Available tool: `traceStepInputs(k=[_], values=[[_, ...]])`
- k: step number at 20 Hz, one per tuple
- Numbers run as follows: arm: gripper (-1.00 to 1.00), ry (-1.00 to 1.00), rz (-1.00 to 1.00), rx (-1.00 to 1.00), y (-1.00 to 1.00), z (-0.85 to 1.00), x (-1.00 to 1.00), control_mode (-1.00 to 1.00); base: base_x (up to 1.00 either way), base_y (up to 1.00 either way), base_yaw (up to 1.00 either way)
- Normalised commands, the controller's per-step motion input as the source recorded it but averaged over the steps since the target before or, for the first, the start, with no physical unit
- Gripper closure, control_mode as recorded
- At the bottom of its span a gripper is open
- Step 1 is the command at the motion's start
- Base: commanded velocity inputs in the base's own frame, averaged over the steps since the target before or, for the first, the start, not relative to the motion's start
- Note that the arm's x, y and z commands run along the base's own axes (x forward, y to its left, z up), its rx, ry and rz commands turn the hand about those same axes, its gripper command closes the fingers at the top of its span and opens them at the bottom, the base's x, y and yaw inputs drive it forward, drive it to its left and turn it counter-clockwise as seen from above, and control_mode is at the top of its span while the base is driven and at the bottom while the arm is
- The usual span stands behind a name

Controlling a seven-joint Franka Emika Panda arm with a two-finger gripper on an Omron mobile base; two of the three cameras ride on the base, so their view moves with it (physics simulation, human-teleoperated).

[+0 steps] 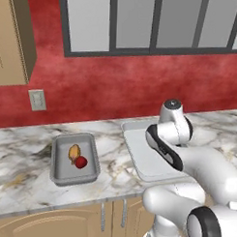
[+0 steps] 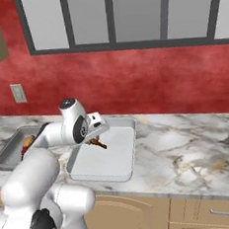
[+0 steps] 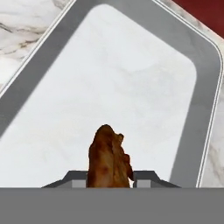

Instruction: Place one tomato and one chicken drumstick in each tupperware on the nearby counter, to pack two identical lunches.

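Two grey tupperwares stand on the marble counter [image 1: 22, 170]. The left tupperware [image 1: 58, 159] holds a brownish chicken drumstick [image 1: 74, 152] and a red tomato [image 1: 80, 162] side by side. My gripper [image 2: 94, 139] hangs over the right tupperware [image 2: 108, 159], shut on a second drumstick [image 2: 98, 144]. In the hand view that drumstick [image 3: 107, 157] sticks out between the fingertips of the gripper [image 3: 107, 178], above the bare pale floor of the right tupperware [image 3: 131, 87]. In the left base view my arm hides the gripper above the right tupperware [image 1: 140, 162].
A wall outlet [image 1: 37, 99] sits on the red wall behind the counter, under a wide window. A tan upper cabinet [image 1: 14, 34] hangs at the far left. More marble counter [image 2: 189, 149] stretches to the right, with tan cabinet doors below.
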Motion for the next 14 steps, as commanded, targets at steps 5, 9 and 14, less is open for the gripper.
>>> traceStepInputs(k=[5,9,14], values=[[1.0,0.0,0.0,0.0,-0.03,-0.62,0.43,-1.0,0.0,0.0,0.0],[1.0,0.0,0.0,0.02,-0.13,-0.5,0.44,-1.0,0.0,0.0,0.0],[1.0,0.0,0.0,0.03,-0.14,-0.37,0.54,-1.0,0.0,0.0,0.0]])
